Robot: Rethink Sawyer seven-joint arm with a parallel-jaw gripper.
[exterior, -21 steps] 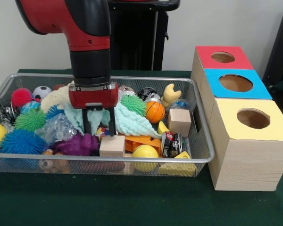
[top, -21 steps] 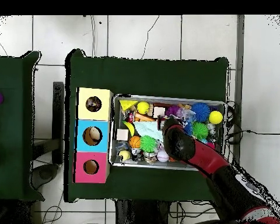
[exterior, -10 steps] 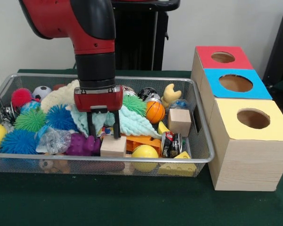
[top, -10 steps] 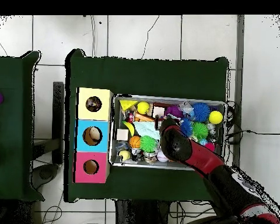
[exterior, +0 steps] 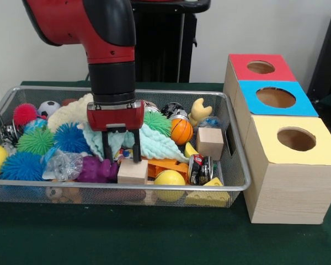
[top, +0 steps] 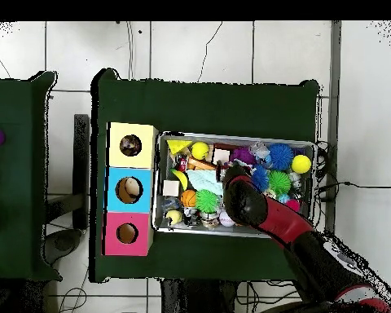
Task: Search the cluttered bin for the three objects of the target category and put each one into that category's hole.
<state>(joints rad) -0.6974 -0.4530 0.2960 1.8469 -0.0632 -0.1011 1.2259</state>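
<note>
Table: green cloth-covered table [exterior: 154,243]; it carries the bin and the boxes.
Arm: red and black robot arm [exterior: 102,33]; in the front view it comes down from 12 o'clock into the middle of the bin.
Bin: silver wire-mesh bin [exterior: 231,182], full of mixed toys.
Boxes: row of three wooden boxes at 3 o'clock of the bin, with a yellow-topped hole [exterior: 296,138], a blue-topped hole [exterior: 276,97] and a red-topped hole [exterior: 260,67].
Cloth: mint-green knitted cloth [exterior: 154,142] lies under and behind the gripper.
Gripper: black two-finger gripper [exterior: 121,153]; its fingers stand apart, with a small multicoloured toy showing between them, tips low among the toys.
Blocks: light wooden cube [exterior: 132,171] sits just below the gripper's fingertip, at 5 o'clock from it, and I cannot tell if they touch; second wooden cube [exterior: 210,142] rests near the bin's end by the boxes.
Balls: orange basketball toy [exterior: 181,131]; yellow smooth ball [exterior: 170,180] beside the first cube; blue spiky ball [exterior: 70,138].
</note>
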